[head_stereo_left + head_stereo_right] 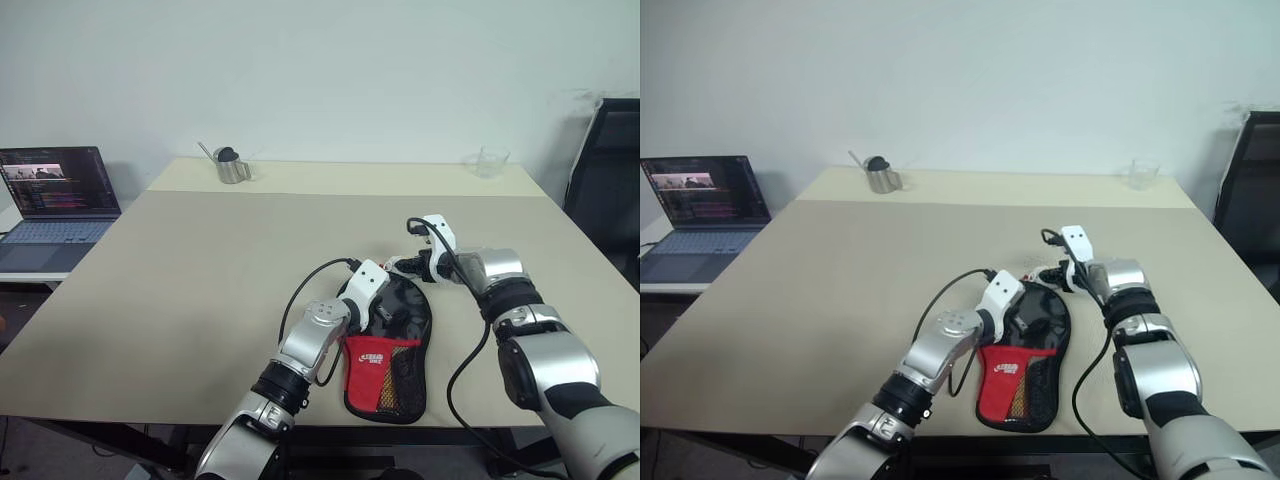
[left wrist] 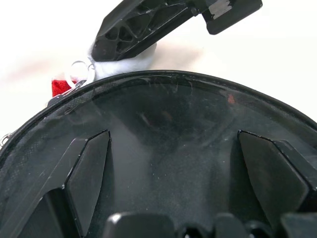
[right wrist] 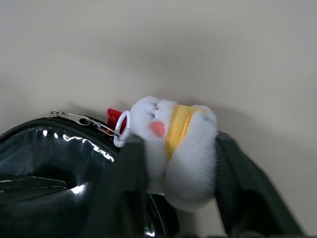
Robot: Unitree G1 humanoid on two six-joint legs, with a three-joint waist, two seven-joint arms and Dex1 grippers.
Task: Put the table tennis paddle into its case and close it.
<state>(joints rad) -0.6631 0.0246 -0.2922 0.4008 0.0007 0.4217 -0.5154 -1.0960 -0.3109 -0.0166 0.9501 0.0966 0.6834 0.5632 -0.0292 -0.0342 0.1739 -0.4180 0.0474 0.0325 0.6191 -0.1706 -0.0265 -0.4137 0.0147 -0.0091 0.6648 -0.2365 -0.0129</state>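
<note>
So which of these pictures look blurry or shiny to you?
Right wrist view: the white-yellow charm between the right gripper fingers looks soft and out of focus, and bright glare streaks the glossy case. Left wrist view: the table is washed out white. Head views: evenly lit, sharp.

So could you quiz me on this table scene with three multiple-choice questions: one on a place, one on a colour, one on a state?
1. Where is the metal cup?
A. far side of the table
B. on the case
C. on the laptop

2. What colour is the case's lower panel?
A. blue
B. red
C. green

3. What is the right claw doing?
A. hanging free
B. gripping the charm
C. holding the cup

Answers: 1 A, it stands near the far edge; 2 B, red around the white logo; 3 B, its fingers flank the plush charm.
</note>
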